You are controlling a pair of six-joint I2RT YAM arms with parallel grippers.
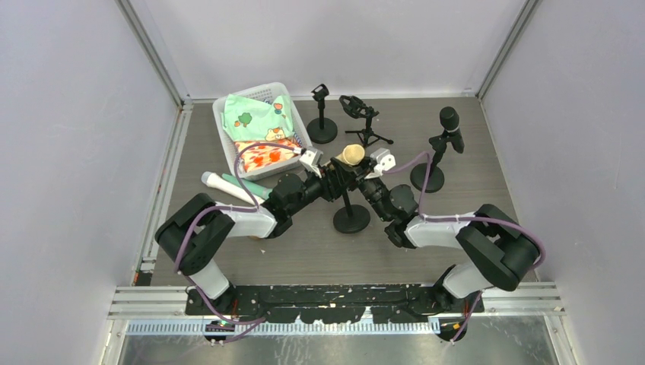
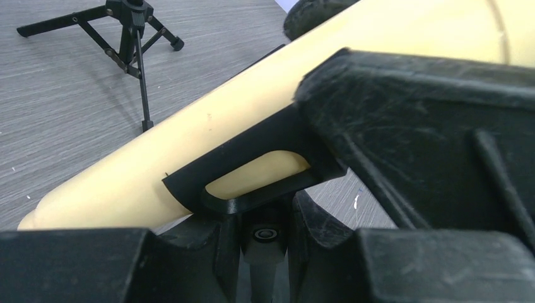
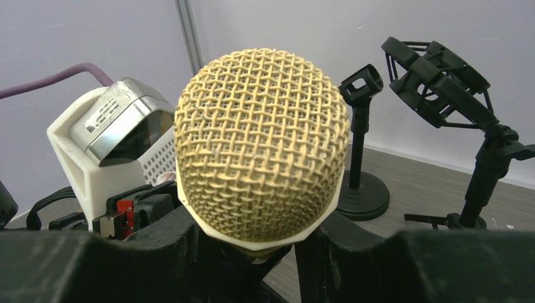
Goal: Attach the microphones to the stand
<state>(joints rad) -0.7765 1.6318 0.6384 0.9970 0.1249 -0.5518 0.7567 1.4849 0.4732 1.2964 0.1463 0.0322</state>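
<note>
**While gripped from both sides, yellow mic [image 1: 351, 154] sits in clip [image 2: 249, 201]**

Where the two arms meet, at the middle of the worktop [image 1: 304, 258], the stand [image 1: 351, 219] rests upright on its round base. The yellow mic lies tilted through the clip at its top. In the left wrist view the clip's black loop wraps the mic's body, with the tail end slanting down to the left.

The left pincer [image 1: 332, 179] comes in from the left side. Its fingers are pressed together on the stand's neck just under the clip. The right pincer [image 1: 363, 176] comes in from the right side and is clamped on the yellow mic below its mesh head — that head fills the middle of the right wrist view.

- **Far-left corner:** a white basket [image 1: 221, 133] holds patterned cloths.
- **Just on the near side of the basket:** a white mic [image 1: 224, 183] lies flat on the worktop, close by the left arm.
- **Along the far edge:** a far stand [image 1: 322, 122] with a clip stands on a round base. Just beside it is a tripod [image 1: 367, 131] carrying a shock mount.
- **Toward the right edge:** a black mic [image 1: 449, 122] sits head-up in a right stand [image 1: 426, 179] — well apart from the middle one.
</note>
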